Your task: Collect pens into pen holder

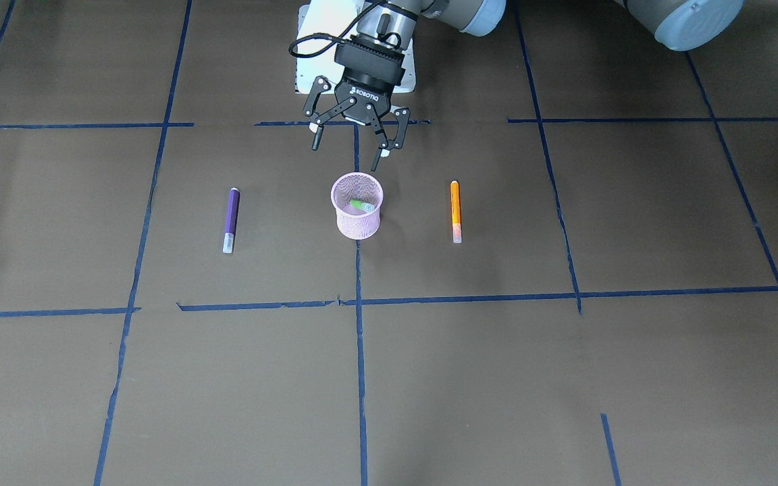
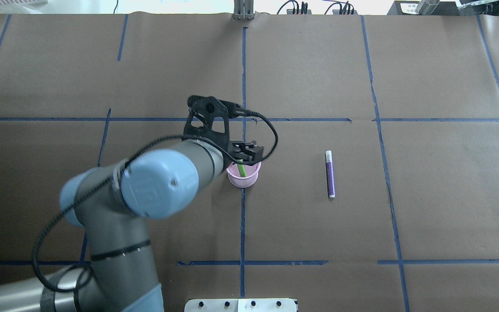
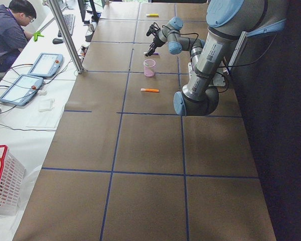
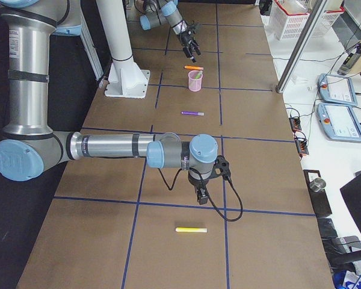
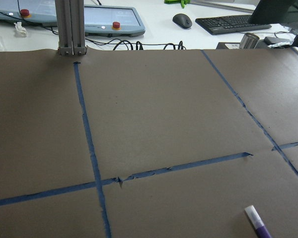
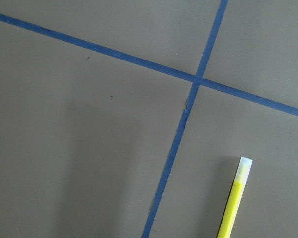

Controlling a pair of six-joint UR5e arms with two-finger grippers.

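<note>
1. Left gripper [image 1: 352, 150] hovers above the pen holder [image 1: 356, 214], a bit to its robot side as far as I can tell. Fingers are spread wide with nothing between them.
2. Green pen [image 1: 362, 205] is inside the holder, leaning on the mesh wall.
3. Orange pen [image 1: 456, 211] lies flat on the table [image 1: 564, 378], left of the holder. Purple pen [image 1: 230, 219] lies flat to the right, about as far out. Neither touches the holder.
4. Key relation: the orange pen is to the left of the left gripper and lower. Its long axis runs near-to-far from the robot, parallel to the tape line [image 1: 359, 283] under the holder.
5. The finger spread looks roughly left-right, so across that axis. Judged: the pick needs a sideways shift and a descent, with little wrist turn.
6. The purple pen has the same axis, mirrored on the right. The left arm looks the nearer arm to it.
7. Yellow pen [image 4: 191, 229] lies well apart from the rest, toward the right end of the table, also near-to-far.
8. Right gripper [image 4: 201, 195] points down just beside the yellow pen. Cannot tell how its fingers stand. The right arm is clearly nearer to this pen.
</note>
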